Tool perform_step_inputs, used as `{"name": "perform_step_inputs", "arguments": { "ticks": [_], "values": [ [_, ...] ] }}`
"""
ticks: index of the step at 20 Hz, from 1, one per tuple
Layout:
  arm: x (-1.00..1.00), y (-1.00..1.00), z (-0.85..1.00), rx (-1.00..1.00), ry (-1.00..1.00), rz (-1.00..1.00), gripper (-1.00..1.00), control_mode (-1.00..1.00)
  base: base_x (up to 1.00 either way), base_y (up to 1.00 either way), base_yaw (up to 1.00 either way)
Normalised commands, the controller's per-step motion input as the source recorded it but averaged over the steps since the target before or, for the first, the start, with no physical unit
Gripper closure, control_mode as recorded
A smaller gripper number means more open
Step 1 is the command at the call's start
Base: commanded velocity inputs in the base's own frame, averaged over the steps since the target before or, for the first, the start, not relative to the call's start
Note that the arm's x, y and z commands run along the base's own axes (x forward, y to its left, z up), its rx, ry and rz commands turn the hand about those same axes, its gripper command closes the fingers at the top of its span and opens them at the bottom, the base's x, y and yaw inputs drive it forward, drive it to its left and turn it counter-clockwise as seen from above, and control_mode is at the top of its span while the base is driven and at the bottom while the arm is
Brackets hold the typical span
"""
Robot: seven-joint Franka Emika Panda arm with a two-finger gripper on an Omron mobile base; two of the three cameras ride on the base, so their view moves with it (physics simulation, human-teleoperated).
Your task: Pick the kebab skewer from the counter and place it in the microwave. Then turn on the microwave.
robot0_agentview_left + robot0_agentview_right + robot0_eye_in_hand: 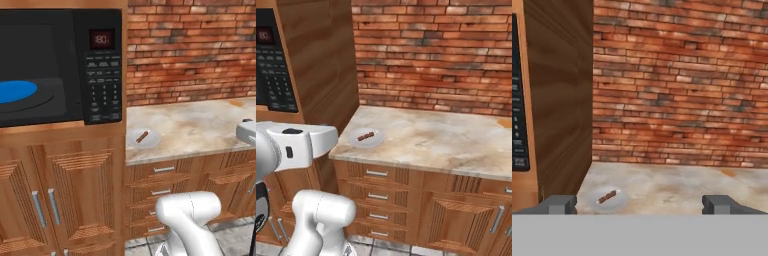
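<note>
Two dark fingertips (560,204) stood far apart at the bottom of the hand view, so the gripper (643,204) was released and wide, with nothing between its jaws. It was level and looked straight along the counter (682,187) toward the brick wall (682,85). In the right base view the white hand sat low at the left, in front of the wooden cabinet, with the forearm horizontal and pointing to the right. The elbow joint of the arm (321,212) bulged below it, near the drawers (377,195). In the left base view the same rounded joint rose from the lower right, and a white end of the hand showed at the right edge, over the front of the counter.

The kebab skewer (142,136) lay on a small pale round plate (152,142) at the left end of the counter, close to the front edge and just beside the wooden side panel of the cabinet. It lay slanted on the plate. From the hand view the skewer was ahead and a little left of center, well apart from the fingertips.

The microwave (60,65) was built into the cabinet to the left of the counter and higher than it. Its door was closed, and the blue round plate (17,91) inside was visible through its dark window. The button panel (102,87) carried a red display on top.
</note>
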Motion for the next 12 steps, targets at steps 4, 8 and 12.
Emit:
{"name": "perform_step_inputs", "arguments": {
  "ticks": [4,8,12],
  "values": [
    [0.00,0.00,0.00,0.00,0.00,0.00,-1.00,1.00,0.59,-0.08,0.00],
    [0.00,0.00,0.00,0.00,0.00,0.00,-1.00,1.00,0.64,-0.09,0.00],
    [0.00,0.00,0.00,0.00,0.00,0.00,-1.00,1.00,0.37,-0.05,0.00]
  ]
}}
